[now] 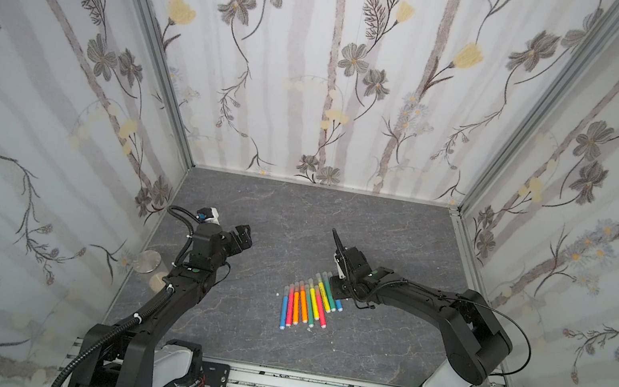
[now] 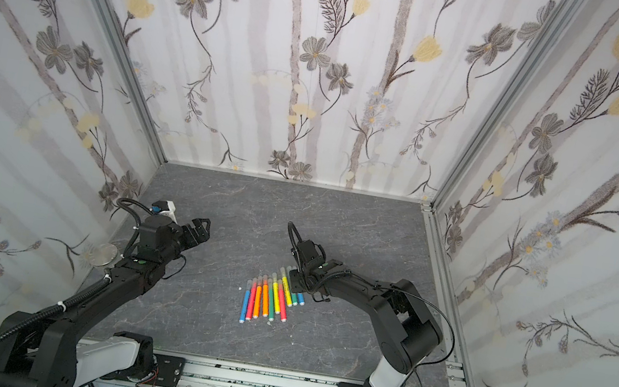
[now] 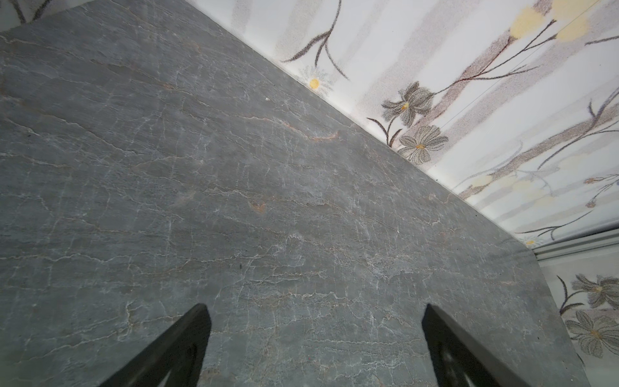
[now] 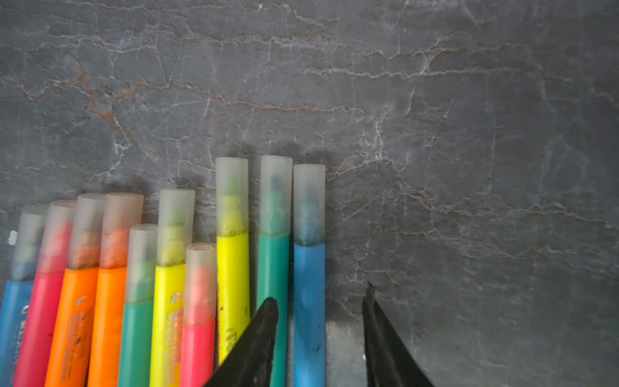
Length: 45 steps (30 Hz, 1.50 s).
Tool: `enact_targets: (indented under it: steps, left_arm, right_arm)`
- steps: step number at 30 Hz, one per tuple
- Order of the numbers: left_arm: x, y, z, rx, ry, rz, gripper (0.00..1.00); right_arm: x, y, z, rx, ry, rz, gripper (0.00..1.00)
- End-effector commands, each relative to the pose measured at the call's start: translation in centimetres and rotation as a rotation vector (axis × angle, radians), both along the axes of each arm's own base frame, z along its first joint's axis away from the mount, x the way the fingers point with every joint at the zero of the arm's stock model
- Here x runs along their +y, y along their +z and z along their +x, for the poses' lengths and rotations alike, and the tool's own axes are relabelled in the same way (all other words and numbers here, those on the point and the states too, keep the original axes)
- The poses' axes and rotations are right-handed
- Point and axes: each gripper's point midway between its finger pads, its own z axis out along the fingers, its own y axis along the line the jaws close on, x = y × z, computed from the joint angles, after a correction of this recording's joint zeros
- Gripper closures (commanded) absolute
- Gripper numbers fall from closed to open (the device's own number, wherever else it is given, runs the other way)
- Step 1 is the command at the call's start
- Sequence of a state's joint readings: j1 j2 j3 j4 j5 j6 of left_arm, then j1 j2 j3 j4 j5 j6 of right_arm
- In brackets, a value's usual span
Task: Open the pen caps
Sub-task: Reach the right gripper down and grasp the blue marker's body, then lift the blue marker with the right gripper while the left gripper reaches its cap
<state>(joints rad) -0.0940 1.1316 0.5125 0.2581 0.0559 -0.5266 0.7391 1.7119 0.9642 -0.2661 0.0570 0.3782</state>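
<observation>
Fingers (image 4: 261, 335) of the right gripper (image 4: 321, 293) straddle, unclenched, the blue pen (image 4: 308, 284) at the row's three-o'clock end (cap (image 4: 308, 201) on); left gripper (image 3: 315, 306) gapes over tabletop (image 3: 234, 167).

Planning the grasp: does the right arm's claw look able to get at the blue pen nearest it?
Probably yes: the right claw straddles that blue pen, with bare table on its outer side. One finger crowds the neighbouring green pen, which might get nudged.

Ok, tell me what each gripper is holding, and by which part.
Nothing yet. The left gripper is open over the table; the right gripper straddles the barrel of the nearest blue pen, not clamped.
</observation>
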Motion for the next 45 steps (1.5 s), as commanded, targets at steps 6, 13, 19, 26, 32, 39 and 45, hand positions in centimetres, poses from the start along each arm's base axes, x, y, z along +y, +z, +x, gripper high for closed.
enact_targets:
  steps: [6,13,19,26,32,39,45]
  left_arm:
    - [-0.4,0.5,0.4,-0.016,-0.013,-0.005,0.00]
    - [-1.0,0.8,0.8,-0.018,-0.038,-0.019,0.00]
    - [-2.7,1.1,1.3,0.007,-0.093,-0.035,0.00]
    - [-5.1,2.4,1.5,-0.002,-0.166,-0.054,0.00]
    - [-8.5,3.3,1.5,0.003,-0.275,-0.090,0.00]
    - [-15.4,3.9,0.4,0.003,-0.526,-0.262,0.01]
    - [-22.2,4.2,-1.4,0.036,-0.725,-0.390,0.07]
  right_arm:
    - [-0.1,-1.0,-0.3,0.015,-0.020,-0.014,0.66]
    - [-0.9,-2.0,-1.1,0.032,-0.033,-0.048,0.69]
    - [-1.6,-3.0,-2.2,0.059,-0.035,-0.067,0.72]
    - [-1.9,-3.1,-3.1,0.073,-0.029,-0.053,0.89]
    - [-1.8,-0.5,-2.3,0.027,-0.033,0.009,0.94]
    - [-0.5,5.0,-1.4,-0.066,0.029,0.196,0.96]
    - [-0.5,9.0,-1.2,-0.152,0.055,0.358,0.97]
